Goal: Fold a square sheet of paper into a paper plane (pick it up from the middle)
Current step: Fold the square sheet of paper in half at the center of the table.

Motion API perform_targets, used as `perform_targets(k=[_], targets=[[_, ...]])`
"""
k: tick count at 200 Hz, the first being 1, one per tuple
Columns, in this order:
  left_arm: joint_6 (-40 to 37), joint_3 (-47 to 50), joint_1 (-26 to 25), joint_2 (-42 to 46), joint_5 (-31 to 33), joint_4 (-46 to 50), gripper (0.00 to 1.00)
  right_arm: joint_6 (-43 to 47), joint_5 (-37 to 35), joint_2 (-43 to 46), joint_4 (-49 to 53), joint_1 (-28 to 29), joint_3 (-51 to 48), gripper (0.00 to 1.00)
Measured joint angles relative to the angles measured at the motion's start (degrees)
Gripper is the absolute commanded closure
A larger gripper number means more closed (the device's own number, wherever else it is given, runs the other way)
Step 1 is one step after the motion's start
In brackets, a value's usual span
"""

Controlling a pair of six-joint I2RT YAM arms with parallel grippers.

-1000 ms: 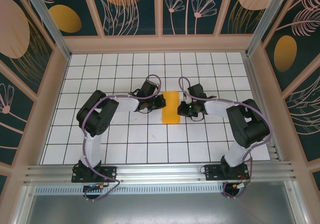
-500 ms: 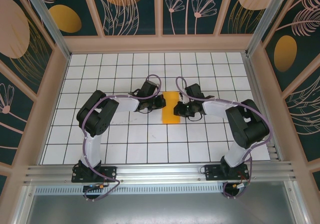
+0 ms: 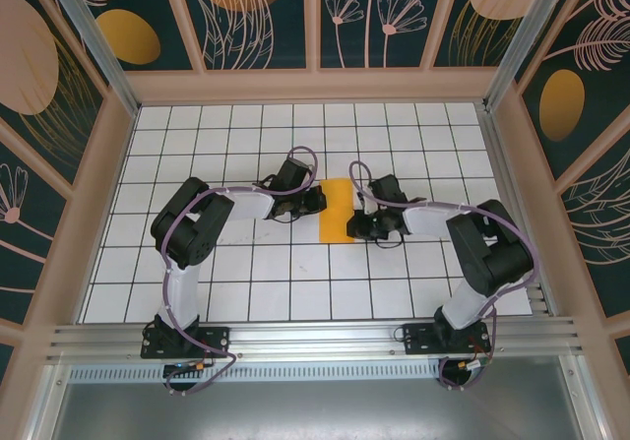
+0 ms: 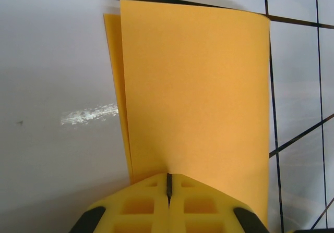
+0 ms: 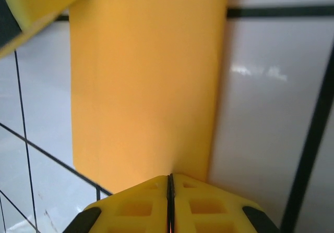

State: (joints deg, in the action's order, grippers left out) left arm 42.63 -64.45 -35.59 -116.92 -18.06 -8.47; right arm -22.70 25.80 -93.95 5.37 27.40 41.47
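The square sheet of paper (image 3: 338,211) lies folded in half as a narrow orange-yellow rectangle at the middle of the white grid table. In the left wrist view the paper (image 4: 193,92) shows a lower layer peeking out along its left side. My left gripper (image 3: 320,200) is shut, its tips (image 4: 168,176) resting on the paper's left long edge. My right gripper (image 3: 352,228) is shut too, its tips (image 5: 170,178) on the paper (image 5: 146,87) at the right long edge, near the end closest to the bases. The left gripper's yellow finger (image 5: 36,3) shows beyond the sheet.
Wooden-framed patterned walls (image 3: 89,164) close the table in on the left, the back and the right. An aluminium rail (image 3: 315,337) with both arm bases runs along the near edge. Black grid lines cross the white table (image 3: 246,273).
My right gripper has slid along the paper's right edge toward the near end. The left gripper and the paper have stayed in place.
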Motion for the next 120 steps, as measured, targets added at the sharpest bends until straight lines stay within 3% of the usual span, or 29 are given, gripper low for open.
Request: perform_targets(k=[72,96,120], targets=[[0.0,0.0,0.0,0.0,0.0,0.0,0.98,1.2,-0.6,5.9,5.7,-1.0,-1.6,0.9],[0.0,0.0,0.0,0.0,-0.1,-0.1,0.98,1.5,-0.9,6.6,4.9,-1.7,2.3,0.9],[0.0,0.0,0.0,0.0,-0.1,0.0,0.98,1.9,-1.3,0.7,3.0,-2.6,9.6,0.9]])
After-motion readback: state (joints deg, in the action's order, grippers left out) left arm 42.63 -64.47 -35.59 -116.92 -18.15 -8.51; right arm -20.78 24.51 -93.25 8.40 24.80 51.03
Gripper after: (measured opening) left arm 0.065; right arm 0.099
